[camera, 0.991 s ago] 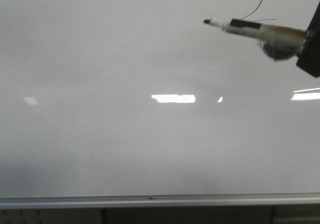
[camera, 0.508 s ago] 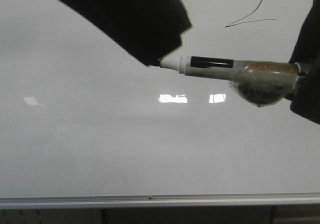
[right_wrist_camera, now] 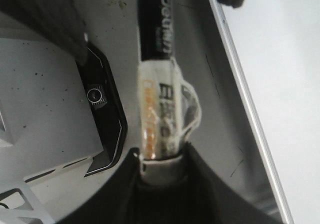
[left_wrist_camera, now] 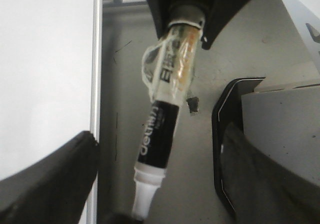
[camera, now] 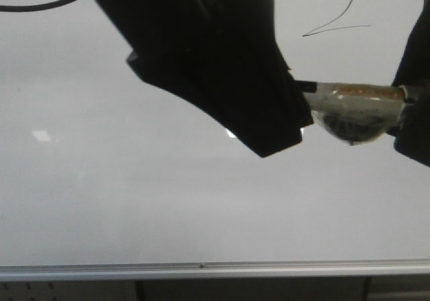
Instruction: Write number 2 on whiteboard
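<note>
The number 2 (camera: 332,9) is a thin black digit high on the right of the whiteboard (camera: 134,200). My right gripper (camera: 410,113) is at the right edge, shut on the rear end of a marker (camera: 349,103) wrapped in clear tape, held level and pointing left. My left gripper (camera: 272,130) is a dark mass in the middle that hides the marker's front half. In the left wrist view the left gripper (left_wrist_camera: 157,149) is open, its fingers (left_wrist_camera: 60,179) wide apart on either side of the marker (left_wrist_camera: 160,134), not touching it. The right wrist view shows the right gripper (right_wrist_camera: 162,174) clamped on the marker (right_wrist_camera: 157,44).
A silver rail (camera: 201,269) runs along the board's bottom edge. A grey box with a black-rimmed unit (right_wrist_camera: 105,114) stands beside the marker, also in the left wrist view (left_wrist_camera: 225,114). A black cable (camera: 47,5) hangs at the top left.
The marker came down and away from the 2, then held level. My left gripper came in from the top left and moved down and right over the marker's front half.
</note>
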Robot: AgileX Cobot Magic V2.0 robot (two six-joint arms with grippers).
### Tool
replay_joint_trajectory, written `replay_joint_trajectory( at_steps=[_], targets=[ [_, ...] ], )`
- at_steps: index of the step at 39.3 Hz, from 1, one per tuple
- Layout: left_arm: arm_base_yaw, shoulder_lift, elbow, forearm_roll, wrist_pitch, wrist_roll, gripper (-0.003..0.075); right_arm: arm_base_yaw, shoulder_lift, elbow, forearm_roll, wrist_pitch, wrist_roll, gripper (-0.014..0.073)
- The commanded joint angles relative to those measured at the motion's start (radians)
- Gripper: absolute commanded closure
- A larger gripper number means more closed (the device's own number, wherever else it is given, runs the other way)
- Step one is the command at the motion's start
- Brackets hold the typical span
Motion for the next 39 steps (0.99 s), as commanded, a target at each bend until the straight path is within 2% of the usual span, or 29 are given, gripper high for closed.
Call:
replay_joint_trajectory(
  at_steps=[1,3,6,15,18,23,28,32,39],
  targets=[
    [-0.007,-0.028,-0.034,-0.028,-0.048,0.0,0.0229,0.001,-0.021,-0.028,0.021,-0.033,-0.012,0.0596],
    [-0.007,-0.028,-0.034,-0.028,-0.048,0.0,0.0244,0.001,-0.021,-0.028,0.021,-0.033,-0.012,0.0596],
    [-0.007,-0.028,-0.034,-0.028,-0.048,0.0,0.0309,0.001,-0.021,-0.028,0.021,-0.033,-0.012,0.0596],
    [-0.007,-0.028,-0.034,-0.028,-0.048,0.0,0.0581,0.001,-0.021,-0.028,0.021,-0.033,-0.012,0.0596],
    [-0.007,-0.028,-0.034,-0.028,-0.048,0.0,0.064,0.001,-0.021,-0.028,0.021,-0.033,-0.012,0.0596],
    [-0.007,-0.028,-0.034,-0.028,-0.048,-0.001,0.0698,0.001,-0.021,-0.028,0.021,-0.034,-0.012,0.0596],
    [-0.007,-0.028,-0.034,-0.028,-0.048,-0.001,0.0713,0.001,-0.021,-0.028,0.021,-0.035,-0.012,0.0589],
    [-0.007,-0.028,-0.034,-0.028,-0.047,-0.001,0.0713,0.001,-0.021,-0.028,0.021,-0.038,-0.012,0.0506],
    [-0.007,-0.028,-0.034,-0.024,-0.038,-0.001,0.0713,0.0,-0.031,-0.028,0.001,-0.031,-0.012,0.0237]
  ],
)
